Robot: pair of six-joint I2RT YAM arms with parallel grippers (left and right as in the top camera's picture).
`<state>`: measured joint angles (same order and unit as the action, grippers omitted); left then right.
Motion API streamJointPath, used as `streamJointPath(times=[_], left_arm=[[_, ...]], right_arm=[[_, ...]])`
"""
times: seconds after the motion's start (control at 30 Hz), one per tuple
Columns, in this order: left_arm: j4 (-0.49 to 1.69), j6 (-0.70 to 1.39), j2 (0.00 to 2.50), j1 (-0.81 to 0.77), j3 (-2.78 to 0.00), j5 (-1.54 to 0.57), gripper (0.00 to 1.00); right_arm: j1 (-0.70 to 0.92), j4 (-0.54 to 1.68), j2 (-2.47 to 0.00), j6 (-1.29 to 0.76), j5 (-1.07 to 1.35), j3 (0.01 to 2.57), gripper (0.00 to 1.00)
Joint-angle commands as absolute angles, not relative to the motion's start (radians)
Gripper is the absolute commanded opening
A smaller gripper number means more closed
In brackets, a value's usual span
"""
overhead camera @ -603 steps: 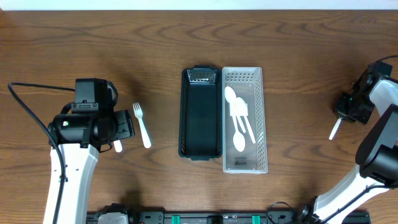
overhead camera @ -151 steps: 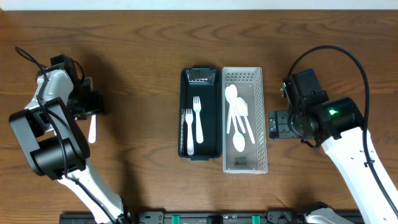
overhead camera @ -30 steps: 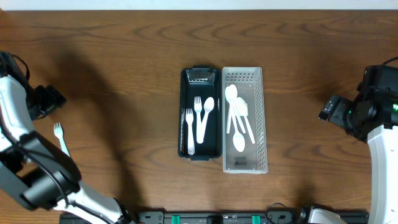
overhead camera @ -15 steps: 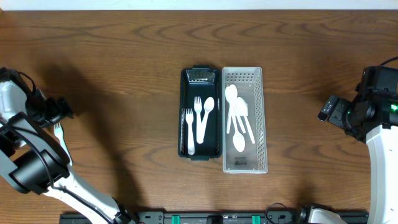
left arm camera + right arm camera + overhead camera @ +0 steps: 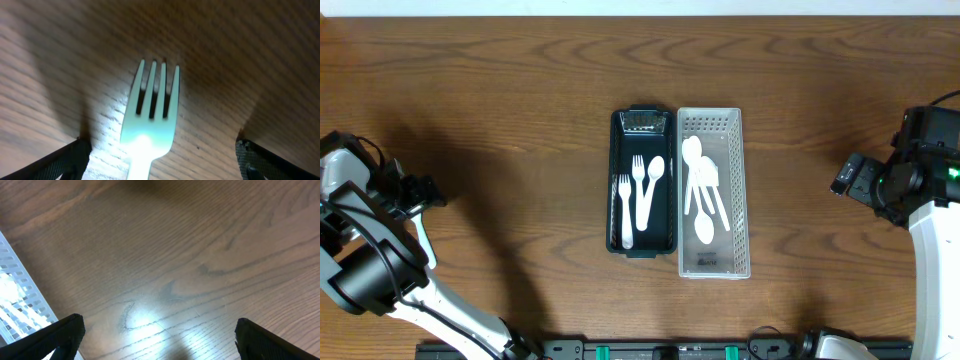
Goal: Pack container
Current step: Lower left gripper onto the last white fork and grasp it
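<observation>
From the left wrist the fork (image 5: 150, 115) is running off the bottom edge, so its handle is being lost. The left gripper (image 5: 162, 162) is showing only two dark finger corners, and the wood at the left is blurring. Overhead, that gripper is hiding the fork's head, while the left arm (image 5: 365, 260) and right arm (image 5: 932, 240) are being cut by the frame's sides. From the right wrist, the clear tray (image 5: 15, 300) is showing one corner only, and the right gripper (image 5: 160, 340) just its finger ends. The tray's label (image 5: 705, 258) is coming out too small to read.

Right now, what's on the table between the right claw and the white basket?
Nothing. Only bare table lies between the right claw and the white basket, as the overhead view shows.
</observation>
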<state>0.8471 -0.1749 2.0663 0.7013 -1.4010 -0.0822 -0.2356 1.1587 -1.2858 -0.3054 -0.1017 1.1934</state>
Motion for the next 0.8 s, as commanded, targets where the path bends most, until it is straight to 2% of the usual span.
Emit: streamJointPath(times=[0.0, 0.13, 0.27, 0.47, 0.6, 0.77], left_arm=[[0.823, -0.238, 2.073, 0.709, -1.391, -0.097, 0.95], [0.809, -0.274, 2.073, 0.709, -1.391, -0.098, 0.91], [0.801, -0.289, 2.073, 0.709, -1.391, -0.097, 0.65], [0.801, -0.295, 2.073, 0.709, -1.391, -0.097, 0.58], [0.802, -0.295, 2.073, 0.709, -1.391, -0.097, 0.43], [0.802, -0.291, 2.073, 0.709, -1.391, -0.098, 0.38]], right_arm=[[-0.242, 1.159, -1.283, -0.29, -0.101, 1.187, 0.99], [-0.242, 1.159, -1.283, -0.29, -0.101, 1.187, 0.99], [-0.242, 1.159, -1.283, -0.29, -0.104, 1.187, 0.99], [-0.242, 1.158, -1.283, -0.29, -0.105, 1.187, 0.99], [-0.242, 1.158, -1.283, -0.29, -0.105, 1.187, 0.99], [-0.242, 1.158, -1.283, -0.29, -0.105, 1.187, 0.99]])
